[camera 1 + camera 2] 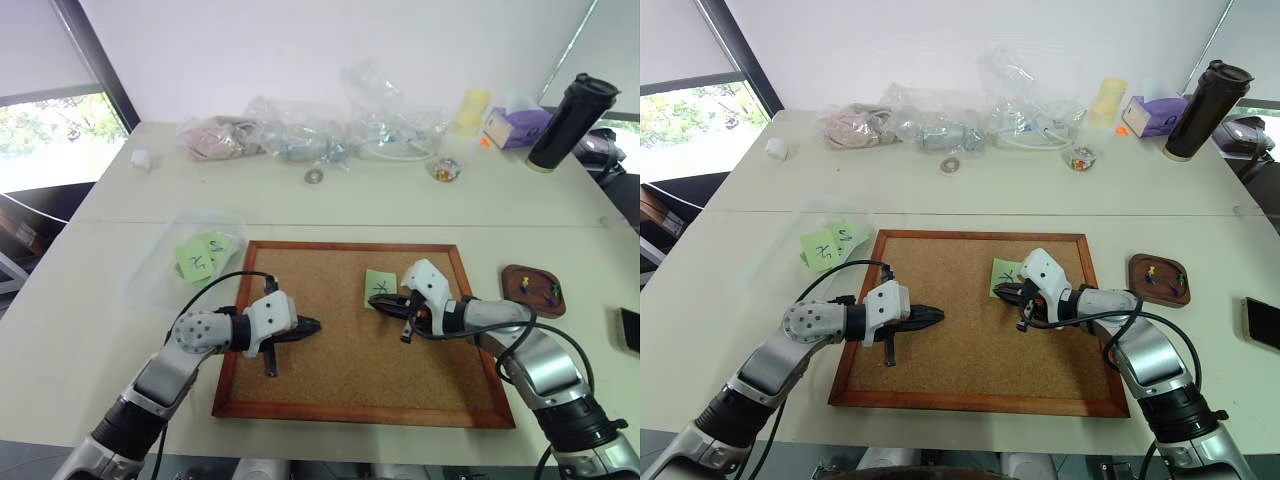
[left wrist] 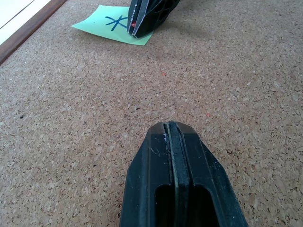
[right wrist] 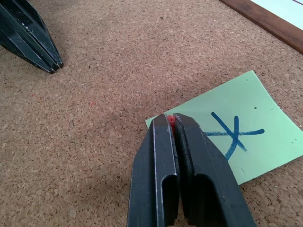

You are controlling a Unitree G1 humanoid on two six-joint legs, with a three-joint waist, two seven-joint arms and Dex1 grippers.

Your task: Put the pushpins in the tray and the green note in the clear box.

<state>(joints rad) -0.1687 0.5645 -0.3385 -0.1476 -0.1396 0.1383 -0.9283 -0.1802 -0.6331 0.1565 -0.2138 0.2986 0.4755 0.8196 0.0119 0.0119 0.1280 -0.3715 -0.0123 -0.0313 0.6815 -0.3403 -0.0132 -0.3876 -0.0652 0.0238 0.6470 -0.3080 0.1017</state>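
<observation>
From the head views, my right hand (image 1: 388,303) sits low over the cork board (image 1: 330,350) with its tips at the near corner of the green note (image 1: 380,285). The tray (image 1: 532,290) lies on the worktop (image 1: 100,300) off to that hand's outer side, past the board's frame, with a few small pins already in it. My left hand (image 1: 312,326) rests over the board well apart from the note, pointing across toward my right hand, closed on nothing. The clear box (image 1: 160,265) is beyond my left hand, off the board, with scribbled green notes (image 1: 205,253) inside.

In the left wrist view, my left hand's fingers (image 2: 156,175) are pressed flat together, nothing between them. Ahead, my right hand's tips meet the note's edge, a speck of red between them.

In the right wrist view, my right hand is pinched narrow on a red-orange pushpin (image 3: 170,120), just the head peeking between the tips at the note's corner. I cannot tell whether its point has left the cork.

The pin looks tiny, hard and slick; I judge the grip belongs on the head's waist, pulled straight out so it does not pop free. The note is thin, limp paper, nearly weightless, lying flat; I would take it by a lifted edge or corner, as a flat pinch may only slide it.
</observation>
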